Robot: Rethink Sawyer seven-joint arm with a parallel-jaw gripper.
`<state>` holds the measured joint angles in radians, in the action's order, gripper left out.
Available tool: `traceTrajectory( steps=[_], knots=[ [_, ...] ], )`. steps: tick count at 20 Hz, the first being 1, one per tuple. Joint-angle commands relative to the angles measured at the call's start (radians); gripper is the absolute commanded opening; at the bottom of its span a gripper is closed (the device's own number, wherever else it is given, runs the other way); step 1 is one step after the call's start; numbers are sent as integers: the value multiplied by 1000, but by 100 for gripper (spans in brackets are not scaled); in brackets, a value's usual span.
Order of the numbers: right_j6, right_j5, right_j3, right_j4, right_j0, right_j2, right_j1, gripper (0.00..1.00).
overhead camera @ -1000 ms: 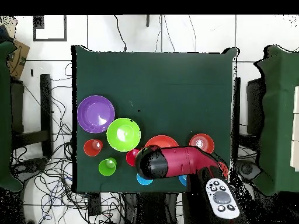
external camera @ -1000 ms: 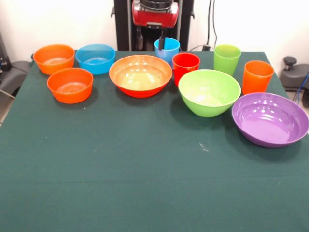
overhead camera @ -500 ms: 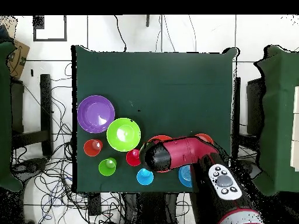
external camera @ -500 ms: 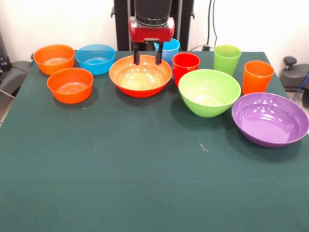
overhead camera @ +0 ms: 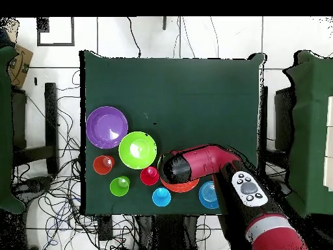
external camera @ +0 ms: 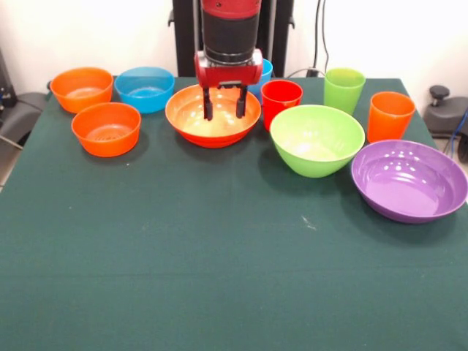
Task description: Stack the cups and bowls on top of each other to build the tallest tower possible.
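**Front view: nothing stacked yet, gripper over the big orange-red bowl**

Front view shows the green table (external camera: 219,278) with a wide bare stretch on the camera's side and every piece crowded along the far strip, so room to build lies toward the camera, while the row itself is tight.

The purple bowl (external camera: 409,179) sits nearest the right edge of the picture, close to the table's side, and the lime green bowl (external camera: 316,139) is just beside it. The orange-red bowl (external camera: 213,113) lies mid-row under the gripper (external camera: 224,111), whose two fingers are spread apart with nothing between them, hanging inside the bowl's mouth; I cannot tell whether they touch it. In the overhead view the arm (overhead camera: 195,164) covers most of that bowl.

Left in the front view are the small bowls: the blue bowl (external camera: 145,88) and two orange ones, the far orange bowl (external camera: 82,88) near the table's corner and the near orange bowl (external camera: 107,129). The cups stand behind: the blue cup (external camera: 263,70) half hidden by the gripper, the red cup (external camera: 281,101) just beside the orange-red bowl, the green cup (external camera: 344,89) and the orange cup (external camera: 390,115).

All look like thin glossy plastic: probably light, stiff and slippery. A pinch over a rim wall seems the likeliest hold for bowls; cups could be gripped across the rim or body. Light pieces may skid or tip if nudged, and the red cup leaves little clearance.
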<state>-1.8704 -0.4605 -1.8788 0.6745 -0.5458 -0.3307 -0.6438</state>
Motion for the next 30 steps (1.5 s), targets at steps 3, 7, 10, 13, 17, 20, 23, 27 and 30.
traceTrajectory(
  steps=[3,7,10,13,17,20,23,27,30],
  knots=[
    [294,-115,86,124,-21,-129,40,100],
    [275,-116,83,130,-35,-139,38,100],
    [258,-107,74,129,-49,-151,40,100],
    [282,-119,61,134,-57,-170,34,100],
    [335,-143,57,150,-73,-196,28,100],
    [340,-150,53,147,-83,-208,29,100],
    [331,-152,51,138,-96,-220,33,100],
    [315,-150,41,132,-102,-229,32,100],
    [304,-166,27,120,-102,-238,14,100]
  ],
)
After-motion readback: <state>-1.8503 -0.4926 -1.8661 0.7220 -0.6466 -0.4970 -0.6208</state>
